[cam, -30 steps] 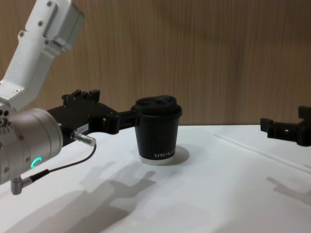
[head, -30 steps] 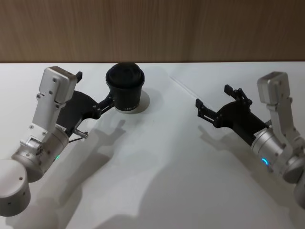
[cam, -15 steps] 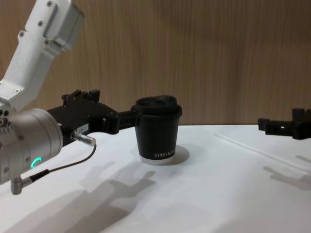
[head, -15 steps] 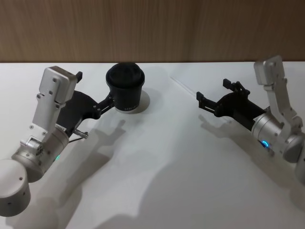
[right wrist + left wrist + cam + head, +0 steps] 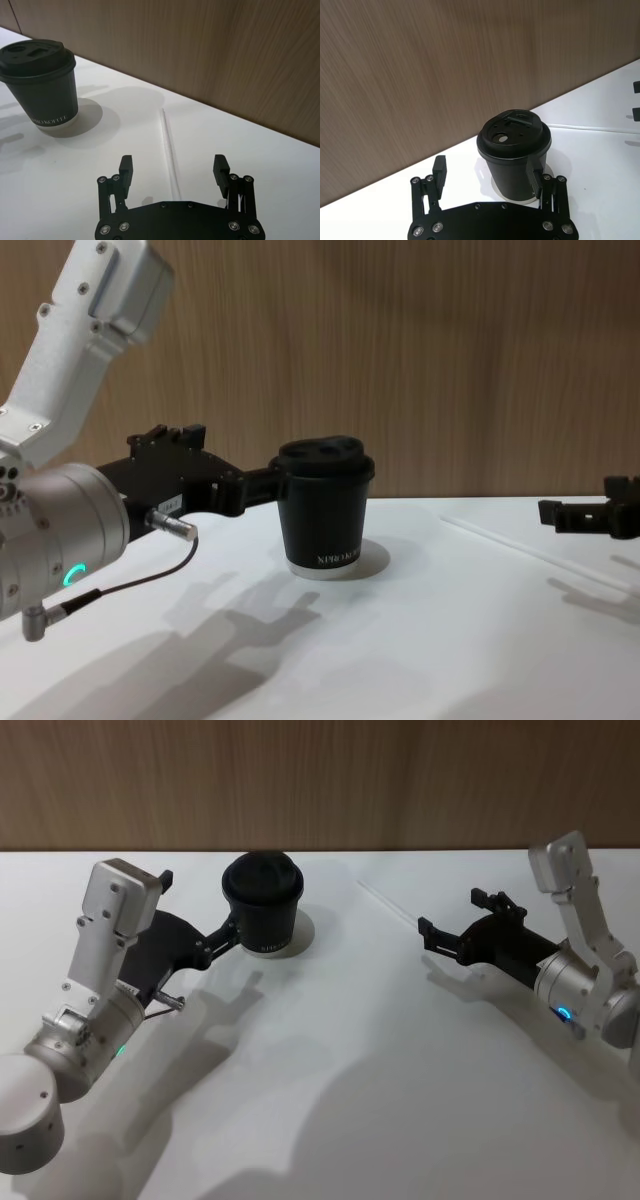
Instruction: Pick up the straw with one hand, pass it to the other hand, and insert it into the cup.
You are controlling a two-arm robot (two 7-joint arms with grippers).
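- The right gripper (image 5: 452,913) hangs wide open and empty over the table (image 5: 330,1070); the chest view sets it clear of the surface, with its shadow (image 5: 590,590) lying apart below it
- The straw (image 5: 169,150) lies flat on the table right under that gripper; in the right wrist view it runs lengthwise through the gap between the two fingers (image 5: 126,167), with its far end pointing on ahead of the fingertips toward the wooden wall (image 5: 320,780)
- The left gripper (image 5: 200,903) is also spread open with nothing gripped; the cup (image 5: 262,910) stands upright just ahead of it, off to one side of the gap, with one fingertip against or just beside the cup's wall; I cannot tell whether they touch
- The table meets the wall close behind the cup and the straw's far end, so little room lies ahead of either gripper; between the two grippers and back toward the robot the white top is wide and bare
- The left wrist view gives the top of the lid (image 5: 514,135) with its small openings; the chest view gives the white lettering low on the cup's side and its pale bottom rim; the head view gives cup and straw well apart
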